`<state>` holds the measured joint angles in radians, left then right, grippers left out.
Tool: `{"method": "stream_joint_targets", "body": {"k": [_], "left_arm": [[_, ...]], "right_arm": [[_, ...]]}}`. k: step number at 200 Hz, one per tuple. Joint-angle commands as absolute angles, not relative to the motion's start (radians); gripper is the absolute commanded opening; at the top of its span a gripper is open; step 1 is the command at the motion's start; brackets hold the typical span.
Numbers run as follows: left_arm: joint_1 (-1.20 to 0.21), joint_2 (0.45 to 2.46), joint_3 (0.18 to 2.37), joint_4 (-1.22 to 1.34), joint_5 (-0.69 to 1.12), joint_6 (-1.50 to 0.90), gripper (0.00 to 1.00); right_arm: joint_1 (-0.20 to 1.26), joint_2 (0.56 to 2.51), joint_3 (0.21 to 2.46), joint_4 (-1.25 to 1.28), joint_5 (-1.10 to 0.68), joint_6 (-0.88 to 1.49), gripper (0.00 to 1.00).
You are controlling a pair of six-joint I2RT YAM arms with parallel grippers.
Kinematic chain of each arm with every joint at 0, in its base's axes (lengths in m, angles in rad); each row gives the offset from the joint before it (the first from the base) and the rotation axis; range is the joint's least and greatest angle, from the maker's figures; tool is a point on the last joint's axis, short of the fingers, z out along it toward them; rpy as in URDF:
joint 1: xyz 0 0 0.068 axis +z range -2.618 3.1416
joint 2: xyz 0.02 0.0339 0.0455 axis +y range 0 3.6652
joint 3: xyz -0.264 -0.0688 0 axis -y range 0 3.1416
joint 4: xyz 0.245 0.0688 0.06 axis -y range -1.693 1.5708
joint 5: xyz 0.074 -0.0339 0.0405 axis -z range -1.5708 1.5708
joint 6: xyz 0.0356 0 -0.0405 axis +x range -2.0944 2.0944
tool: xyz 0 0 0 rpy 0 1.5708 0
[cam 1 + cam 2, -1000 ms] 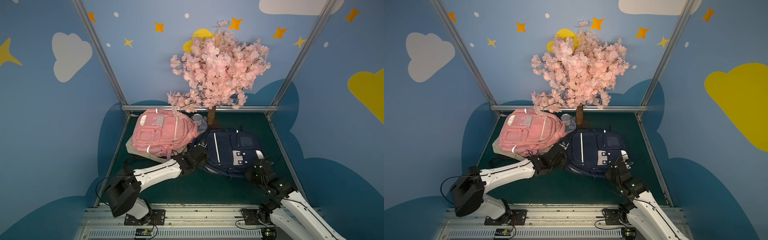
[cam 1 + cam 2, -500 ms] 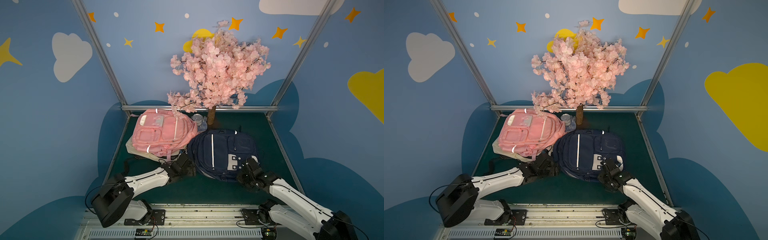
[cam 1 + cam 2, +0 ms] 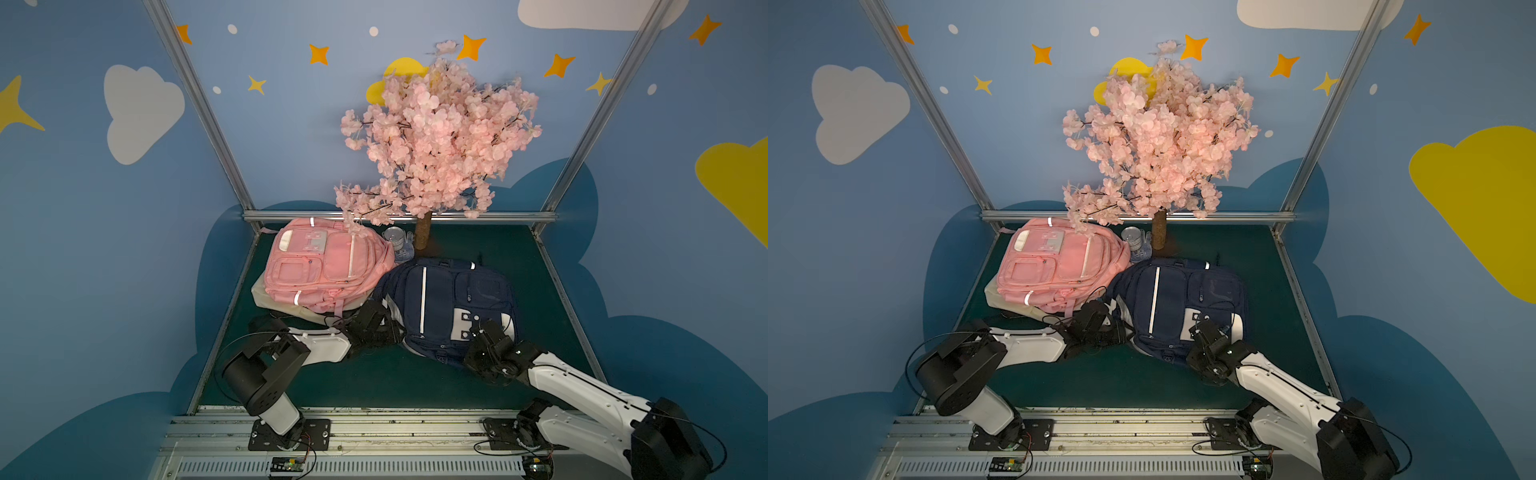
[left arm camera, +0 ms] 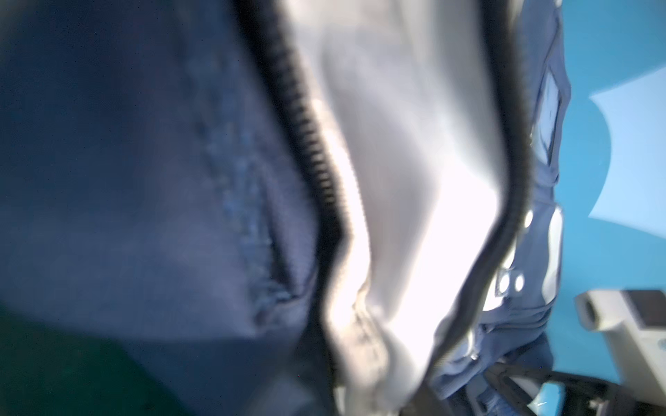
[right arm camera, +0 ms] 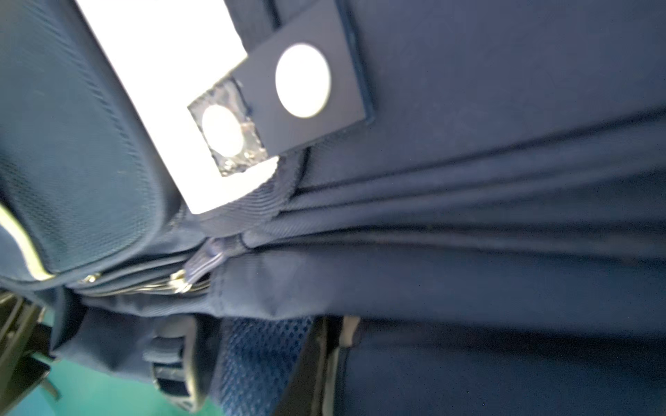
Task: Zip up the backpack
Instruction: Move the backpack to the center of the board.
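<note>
Green is the desk (image 3: 374, 386) under everything, and the dark blue backpack (image 3: 451, 291) lies flat on it near the middle, right beside the pink backpack (image 3: 324, 266). My left gripper (image 3: 390, 326) is pushed up against the blue bag's side, the side next to the pink one. My right gripper (image 3: 482, 330) is at the near corner by the white patch (image 3: 459, 330). I cannot tell if my left gripper is open or closed, because I cannot see its tips, but my right one is nearly closed. From my left wrist I see the zip is open: the black zipper teeth (image 4: 317, 162) stand apart and the white lining (image 4: 414, 173) shows between them. From my right wrist I see a small blue zipper pull (image 5: 205, 259) with shiny metal bits (image 5: 178, 284) beside it. I think the job now is to catch that pull. To do it well, I should pinch only the little tab and not the cloth, hold the bag firm with my left gripper, and pull slowly along the teeth so the lining does not get caught.
</note>
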<state>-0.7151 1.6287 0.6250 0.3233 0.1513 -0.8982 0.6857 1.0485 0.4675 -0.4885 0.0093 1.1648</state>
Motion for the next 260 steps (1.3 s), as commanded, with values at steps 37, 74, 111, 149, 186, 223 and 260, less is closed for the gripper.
{"method": "stream_joint_targets", "body": {"k": [37, 74, 111, 149, 186, 223, 260], "left_arm": [[-0.726, 1.53, 0.804, 0.047, 0.054, -0.781, 0.05], [-0.71, 1.416, 0.929, -0.196, -0.071, -0.674, 0.03], [-0.642, 1.347, 0.977, -0.336, -0.109, -0.625, 0.03], [-0.54, 1.322, 1.0, -0.418, -0.065, -0.585, 0.03], [-0.505, 1.323, 1.011, -0.447, -0.026, -0.557, 0.03], [-0.495, 1.323, 1.005, -0.447, -0.004, -0.557, 0.03], [-0.48, 1.334, 0.997, -0.439, 0.018, -0.565, 0.03]], "right_arm": [[0.733, 1.028, 0.577, -0.533, 0.02, 0.962, 0.54], [0.732, 0.914, 0.594, -0.563, 0.084, 0.701, 0.59], [0.738, 0.873, 0.605, -0.485, -0.064, 0.516, 0.59], [0.851, 0.914, 0.651, -0.465, -0.064, 0.4, 0.59], [0.96, 0.973, 0.639, -0.336, 0.034, 0.274, 0.6], [0.99, 1.134, 0.621, -0.149, 0.075, 0.167, 0.6], [0.999, 1.288, 0.618, -0.043, 0.113, 0.171, 0.6]]}}
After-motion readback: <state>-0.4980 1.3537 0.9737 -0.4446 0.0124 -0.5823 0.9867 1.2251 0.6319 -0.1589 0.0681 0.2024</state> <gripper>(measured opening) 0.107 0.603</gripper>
